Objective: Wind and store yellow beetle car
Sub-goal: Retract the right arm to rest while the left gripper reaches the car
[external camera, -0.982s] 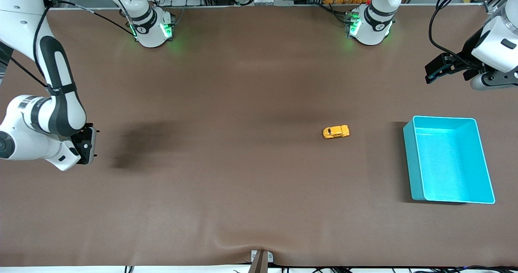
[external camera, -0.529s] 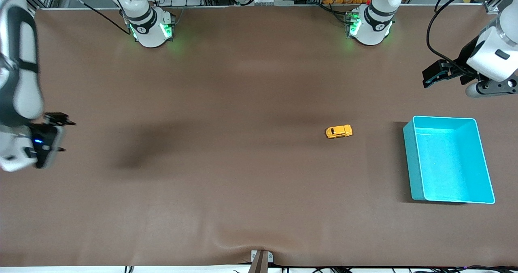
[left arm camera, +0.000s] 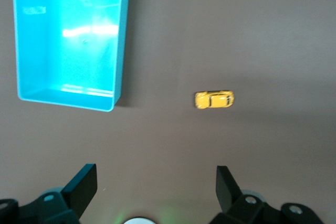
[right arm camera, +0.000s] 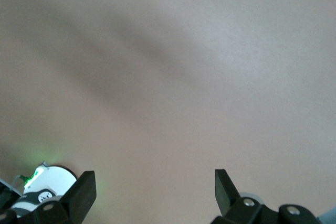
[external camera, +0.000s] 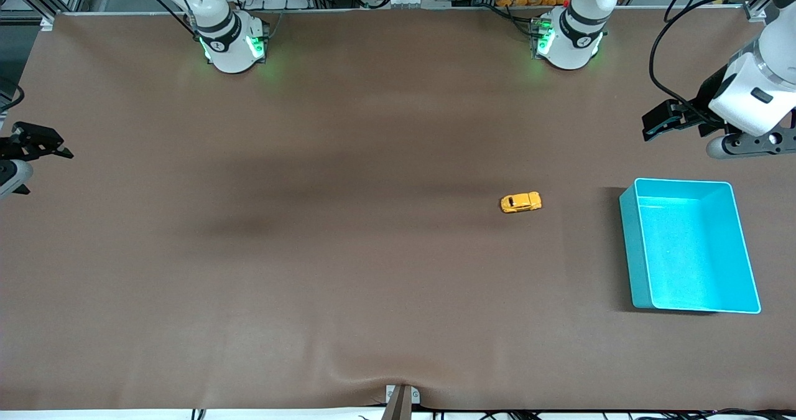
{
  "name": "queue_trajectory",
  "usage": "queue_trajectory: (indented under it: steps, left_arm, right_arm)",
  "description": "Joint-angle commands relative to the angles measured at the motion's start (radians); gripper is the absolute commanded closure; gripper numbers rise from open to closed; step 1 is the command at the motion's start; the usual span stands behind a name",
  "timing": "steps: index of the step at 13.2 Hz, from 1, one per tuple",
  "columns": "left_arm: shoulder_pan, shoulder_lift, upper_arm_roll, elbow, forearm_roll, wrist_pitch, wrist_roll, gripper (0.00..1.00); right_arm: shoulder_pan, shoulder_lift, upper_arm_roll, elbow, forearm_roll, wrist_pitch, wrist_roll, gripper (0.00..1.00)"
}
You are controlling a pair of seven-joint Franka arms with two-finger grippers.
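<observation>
Yellow beetle car [external camera: 520,203] on table beside turquoise bin [external camera: 633,246] | left gripper [external camera: 659,121] up over table, spread wide, empty | right gripper [external camera: 38,141] at table edge, spread wide, empty

The table [external camera: 348,270] wears a matt brown sheet, smooth except for a slight pucker at its edge nearest the front camera. On it, the turquoise bin [external camera: 634,252] looks like glossy moulded plastic with bright glare inside. Beside the bin, the yellow beetle car [external camera: 520,203] shines, painted and smooth.
</observation>
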Motion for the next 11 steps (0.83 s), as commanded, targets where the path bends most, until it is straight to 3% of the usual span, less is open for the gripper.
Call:
queue_trajectory:
  steps: [1, 2, 4, 9, 11]
  left_arm:
    - [0.014, 0.049, 0.002, -0.003, -0.04, 0.027, -0.041, 0.0]
    - [0.007, 0.07, 0.0, -0.006, -0.043, 0.03, -0.075, 0.0]
    - [-0.013, 0.133, -0.018, -0.017, -0.043, 0.061, -0.163, 0.0]
    - [-0.052, 0.136, -0.033, -0.286, -0.042, 0.365, -0.314, 0.0]
    - [-0.047, 0.095, -0.076, -0.427, -0.04, 0.47, -0.33, 0.0]
  right_arm:
    - [-0.014, 0.0, -0.002, 0.03, -0.02, -0.016, 0.042, 0.0]
    - [-0.019, -0.003, -0.002, 0.03, -0.014, -0.016, 0.073, 0.0]
    - [-0.019, -0.008, 0.008, 0.028, 0.014, -0.016, 0.32, 0.0]
    - [0.007, -0.037, 0.007, -0.03, 0.049, 0.082, 0.687, 0.0]
    - [0.02, -0.04, 0.007, -0.047, 0.049, 0.096, 0.765, 0.0]
